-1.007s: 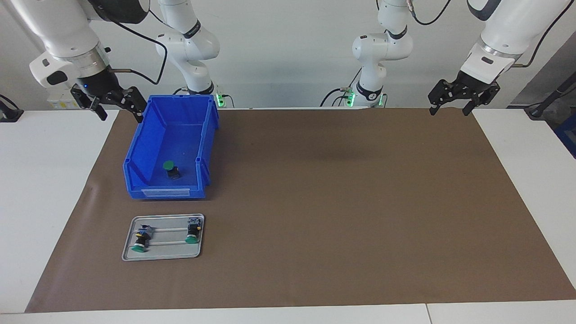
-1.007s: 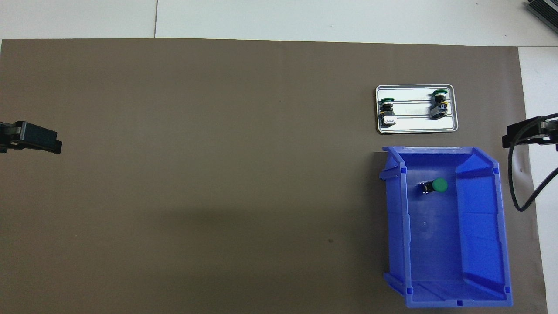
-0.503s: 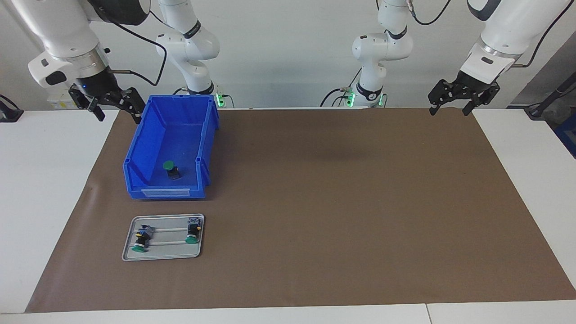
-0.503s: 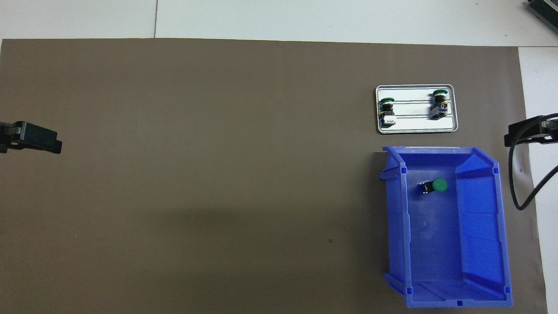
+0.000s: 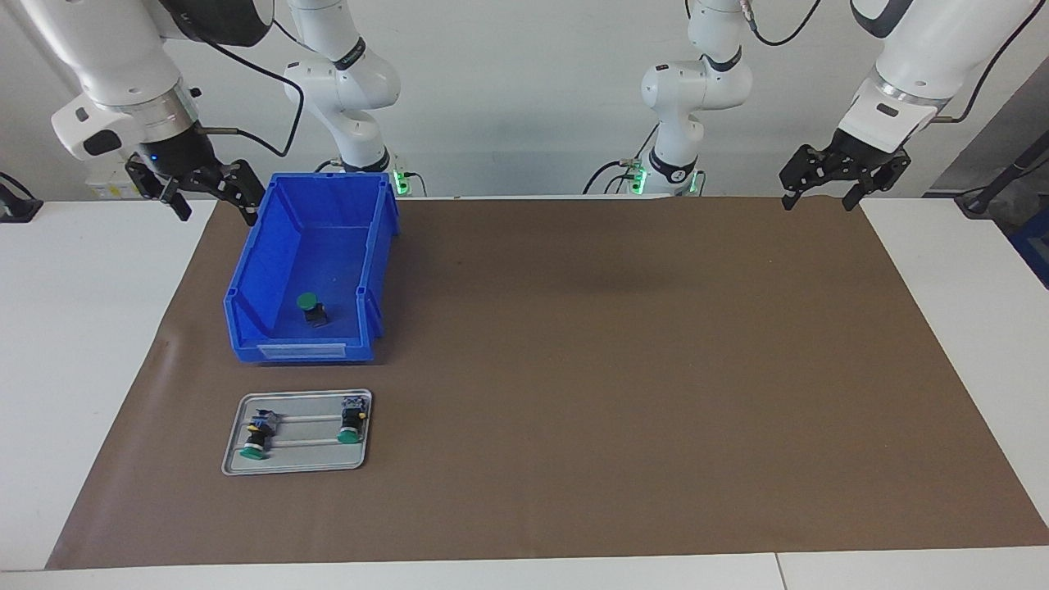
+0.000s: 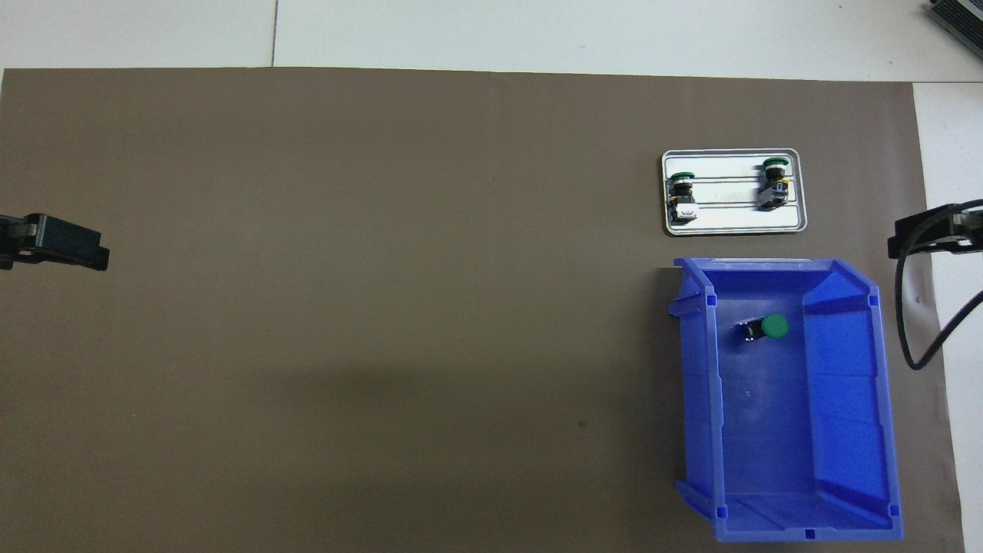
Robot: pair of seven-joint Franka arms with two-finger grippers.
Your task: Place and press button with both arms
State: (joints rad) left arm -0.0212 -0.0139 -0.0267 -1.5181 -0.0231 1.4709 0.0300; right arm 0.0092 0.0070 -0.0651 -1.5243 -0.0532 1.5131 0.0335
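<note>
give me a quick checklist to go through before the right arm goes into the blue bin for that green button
1. Button lies alone inside the blue bin, nothing on it: ok.
2. Right gripper is open, holding nothing, raised beside the bin's end nearest the tray: ok.
3. Left gripper is open, holding nothing, waiting over the middle of the mat's edge at the left arm's end: ok.
4. Metal tray lies on the mat, farther from the robots than the bin, with room between its two switches: ok.
5. Button's cap points toward the right arm's end; whether the barrel is free to grasp: cannot tell.
</note>
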